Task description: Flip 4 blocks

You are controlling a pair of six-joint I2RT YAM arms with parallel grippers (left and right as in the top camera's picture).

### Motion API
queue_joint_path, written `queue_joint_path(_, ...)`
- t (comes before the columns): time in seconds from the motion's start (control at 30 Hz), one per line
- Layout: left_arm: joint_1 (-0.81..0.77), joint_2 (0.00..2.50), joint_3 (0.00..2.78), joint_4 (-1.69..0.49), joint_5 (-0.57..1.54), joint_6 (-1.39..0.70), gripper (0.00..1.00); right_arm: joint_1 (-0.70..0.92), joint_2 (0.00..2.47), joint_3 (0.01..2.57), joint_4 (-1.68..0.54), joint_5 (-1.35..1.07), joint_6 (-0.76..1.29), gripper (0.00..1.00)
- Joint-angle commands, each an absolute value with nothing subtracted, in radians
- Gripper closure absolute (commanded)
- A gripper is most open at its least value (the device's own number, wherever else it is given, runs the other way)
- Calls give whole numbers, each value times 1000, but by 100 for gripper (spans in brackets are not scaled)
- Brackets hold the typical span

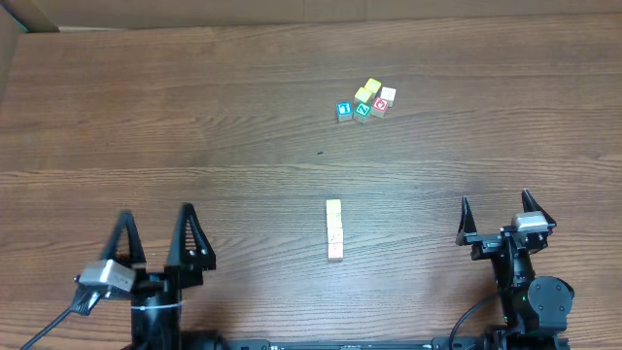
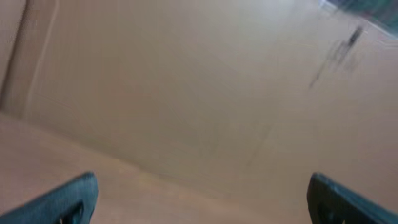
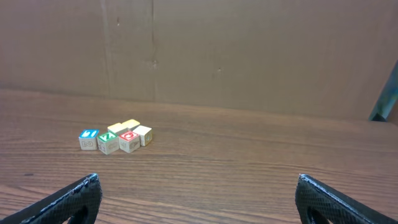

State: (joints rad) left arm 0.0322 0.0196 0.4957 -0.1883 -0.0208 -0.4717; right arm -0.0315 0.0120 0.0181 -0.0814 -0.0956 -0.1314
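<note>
Our left end effector (image 1: 155,210) and right end effector (image 1: 495,197) both stand with jaws spread wide, holding nothing. The blocks (image 1: 366,98) sit bunched on the bench (image 1: 194,117), well ahead of the right end effector and off to its left. The teal-faced block (image 1: 362,110) and red-faced block (image 1: 379,106) are nearest it, with two yellow-faced blocks (image 1: 367,89) just behind. A blue-faced cube (image 1: 344,110) and a white-topped cube (image 1: 388,94) flank the bunch. A row of pale cubes (image 1: 334,230) lies between the two end effectors.
</note>
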Motion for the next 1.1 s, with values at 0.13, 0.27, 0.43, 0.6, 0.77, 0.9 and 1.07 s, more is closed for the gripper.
queue_joint_path(0.13,26,5,249,419,-56,-434,0,-35,3,8,-77,-84,-136,0)
queue_joint_path(0.27,26,4,147,520,-67,-434,0,-35,3,8,-77,-84,-136,0)
queue_joint_path(0.43,26,4,66,485,-68,-434,0,-35,3,8,-77,-84,-136,0)
queue_joint_path(0.6,26,4,5,425,-66,-433,0,-35,3,8,-77,-83,-136,0)
queue_joint_path(0.77,26,4,5,229,-67,-402,0,-35,3,8,-77,-84,-136,0)
queue_joint_path(0.9,25,4,5,33,-67,-366,0,-35,3,8,-77,-84,-136,0)
queue_joint_path(1.07,25,3,5,-75,-16,-212,0,-35,3,8,-77,-84,-136,0)
